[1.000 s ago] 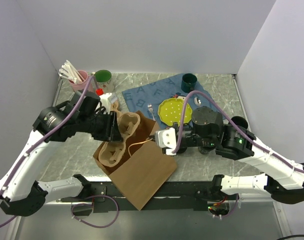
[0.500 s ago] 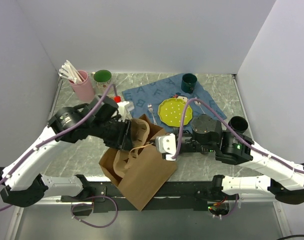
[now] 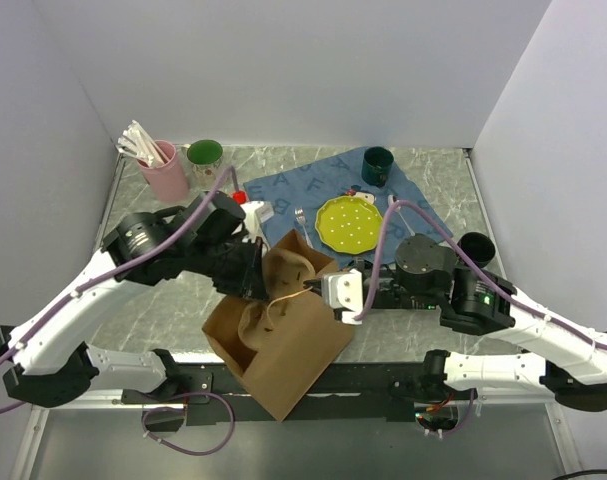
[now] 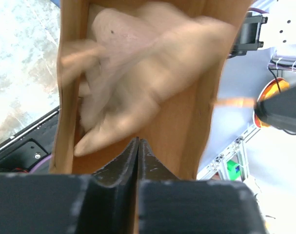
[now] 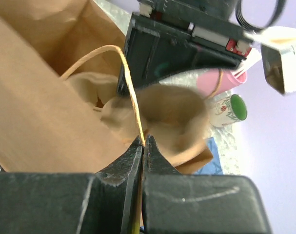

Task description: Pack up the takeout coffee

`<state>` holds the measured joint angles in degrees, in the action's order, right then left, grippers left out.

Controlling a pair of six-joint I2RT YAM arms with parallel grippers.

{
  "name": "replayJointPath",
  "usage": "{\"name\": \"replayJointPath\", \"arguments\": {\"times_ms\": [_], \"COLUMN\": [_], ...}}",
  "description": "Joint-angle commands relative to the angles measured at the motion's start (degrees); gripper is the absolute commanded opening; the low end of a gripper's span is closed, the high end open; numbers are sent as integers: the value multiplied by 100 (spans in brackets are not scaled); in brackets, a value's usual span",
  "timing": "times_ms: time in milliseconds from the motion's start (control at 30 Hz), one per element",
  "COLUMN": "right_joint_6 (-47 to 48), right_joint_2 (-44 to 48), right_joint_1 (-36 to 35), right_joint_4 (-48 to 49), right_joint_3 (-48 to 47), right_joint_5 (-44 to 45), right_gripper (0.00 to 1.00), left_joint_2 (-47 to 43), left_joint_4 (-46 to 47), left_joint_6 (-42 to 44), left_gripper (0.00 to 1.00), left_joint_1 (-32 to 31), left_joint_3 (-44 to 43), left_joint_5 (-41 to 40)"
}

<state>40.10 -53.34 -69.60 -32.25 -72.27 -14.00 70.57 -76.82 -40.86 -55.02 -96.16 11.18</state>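
Far right of the bench (image 3: 438, 180), just beside the right arm (image 3: 478, 295): one black cup (image 3: 475, 247), upright, long axis vertical, squat, dark all over. Ribbing and lid too small to make out from above. Second cup not found in any view, possibly hidden under the right arm. No cup seen in the bag; packing of the coffee itself judged not yet begun.

Key relation: cup to the right of and slightly farther back than the right end effector (image 5: 143, 142); well apart from the left end effector (image 4: 138, 142), bag between. Right arm clearly nearer, but occupied.

Right end effector clamped shut on the twine handle (image 5: 132, 97) of the brown paper bag (image 3: 293, 360). Left end effector at the bag mouth, jaws almost together on a thin brown sliver; unclear whether carrier edge pinched or bag wall seen through the slit.

Cup carrier (image 3: 283, 265) half inside the bag, upper end sticking out toward the back, touching the bag's rim. Moulded pulp, tan, rounded pockets, matte and fibrous; blurred in the left wrist view. Bag: smooth kraft paper, crisp creases, lying tilted. Handle: thin twisted cord, looped.

Next move judged to need a free end effector, then a reach rightward and a sideways grasp around the cup's upright wall. Thin-walled by the look; gentle squeeze advised.
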Motion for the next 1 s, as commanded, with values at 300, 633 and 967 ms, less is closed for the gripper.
{"name": "replayJointPath", "arguments": {"times_ms": [300,633,967], "right_joint_6": [-195,-467,-2872], "right_joint_2": [395,535,474], "right_joint_1": [-36,-36,-44], "right_joint_4": [342,149,-246], "right_joint_3": [328,389,-453], "right_joint_5": [90,37,405], "right_gripper": [0,20,53], "left_joint_2": [-403,-254,-772], "left_joint_4": [-202,-193,-176], "left_joint_6": [-326,-572,-1231], "left_gripper": [9,28,39], "left_joint_1": [-43,-43,-43], "left_joint_3": [-236,-1238,-1081], "left_joint_5": [-142,-1292,-1953]}}
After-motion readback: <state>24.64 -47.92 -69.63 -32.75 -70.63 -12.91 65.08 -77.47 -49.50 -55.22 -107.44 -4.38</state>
